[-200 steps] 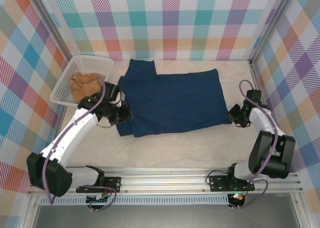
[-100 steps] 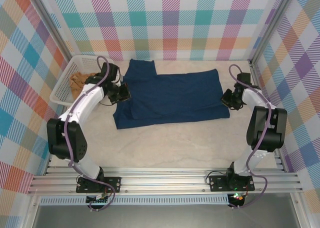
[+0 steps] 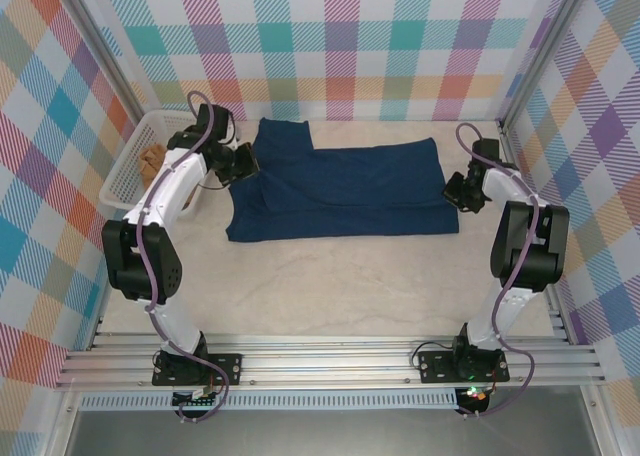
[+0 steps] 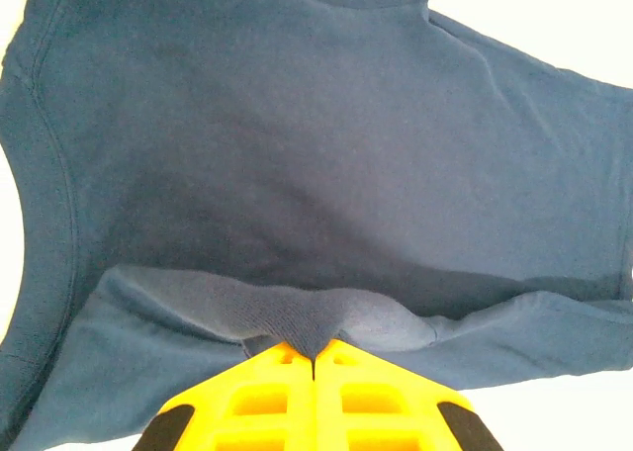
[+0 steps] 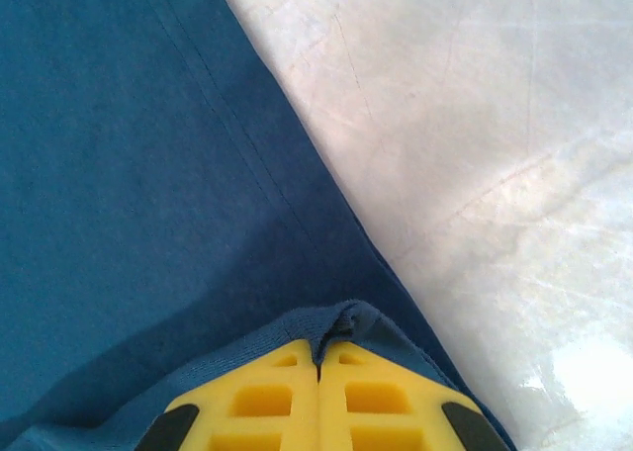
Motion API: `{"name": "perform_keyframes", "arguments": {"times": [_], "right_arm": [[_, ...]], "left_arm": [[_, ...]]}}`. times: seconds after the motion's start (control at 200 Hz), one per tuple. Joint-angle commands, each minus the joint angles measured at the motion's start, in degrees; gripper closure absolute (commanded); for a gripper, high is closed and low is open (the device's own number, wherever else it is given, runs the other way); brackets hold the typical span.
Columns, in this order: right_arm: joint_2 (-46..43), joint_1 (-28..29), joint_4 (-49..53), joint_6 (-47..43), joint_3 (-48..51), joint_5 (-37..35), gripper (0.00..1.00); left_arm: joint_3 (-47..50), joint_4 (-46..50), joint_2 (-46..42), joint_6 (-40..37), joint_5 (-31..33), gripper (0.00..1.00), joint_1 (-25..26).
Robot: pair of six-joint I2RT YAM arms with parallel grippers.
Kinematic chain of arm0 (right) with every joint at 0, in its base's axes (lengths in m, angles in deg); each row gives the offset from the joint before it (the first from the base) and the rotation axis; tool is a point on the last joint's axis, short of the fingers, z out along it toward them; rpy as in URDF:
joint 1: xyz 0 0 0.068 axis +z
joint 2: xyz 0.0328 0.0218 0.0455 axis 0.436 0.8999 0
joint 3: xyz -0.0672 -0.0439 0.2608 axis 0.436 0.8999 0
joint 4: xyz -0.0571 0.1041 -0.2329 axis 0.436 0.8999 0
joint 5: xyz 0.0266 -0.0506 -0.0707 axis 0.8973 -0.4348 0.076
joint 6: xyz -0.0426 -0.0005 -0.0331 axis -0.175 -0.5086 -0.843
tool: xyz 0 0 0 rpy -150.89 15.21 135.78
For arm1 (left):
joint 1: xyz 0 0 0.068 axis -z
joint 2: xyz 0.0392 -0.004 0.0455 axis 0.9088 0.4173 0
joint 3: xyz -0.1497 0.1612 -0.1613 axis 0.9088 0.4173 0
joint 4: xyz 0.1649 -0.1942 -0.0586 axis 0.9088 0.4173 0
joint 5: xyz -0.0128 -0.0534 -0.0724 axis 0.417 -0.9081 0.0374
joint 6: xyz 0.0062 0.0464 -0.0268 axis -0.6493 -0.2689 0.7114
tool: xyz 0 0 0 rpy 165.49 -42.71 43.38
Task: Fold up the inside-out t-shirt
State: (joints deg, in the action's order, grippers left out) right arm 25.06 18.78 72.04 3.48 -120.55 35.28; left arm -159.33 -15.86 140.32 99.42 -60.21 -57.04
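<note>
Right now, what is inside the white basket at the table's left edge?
A patch of tan-orange cloth shows in the basket. The left arm crosses over the basket's right side, so whatever else lies there is covered.

white basket (image 3: 128, 171): far-left on table (image 3: 350, 276) | tan-orange cloth (image 3: 152, 160): inside basket | plaid walls (image 3: 340, 46): around

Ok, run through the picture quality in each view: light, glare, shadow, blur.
Top external: even light, sharp, faint shadows by the arms on the table. Left wrist: the t-shirt darkens in shadow just ahead of the left gripper; bare table blown out white. Right wrist: a glare patch on the table at lower right, shadowed cloth near the right gripper.
</note>
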Motion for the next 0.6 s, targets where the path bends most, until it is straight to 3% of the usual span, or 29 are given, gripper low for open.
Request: {"name": "perform_keyframes", "arguments": {"times": [0.0,0.595], "right_arm": [[1.9,0.5,1.1,-1.2,-2.2,-0.1,1.0],[10.4,1.6,1.8,-1.4,-10.4,1.3,1.0]], "left_arm": [[-1.6,0.3,1.9,-1.0,-0.4,1.0,-1.0],[-3.2,-0.1,5.8,-1.1,1.1,1.0,-1.8]]}}
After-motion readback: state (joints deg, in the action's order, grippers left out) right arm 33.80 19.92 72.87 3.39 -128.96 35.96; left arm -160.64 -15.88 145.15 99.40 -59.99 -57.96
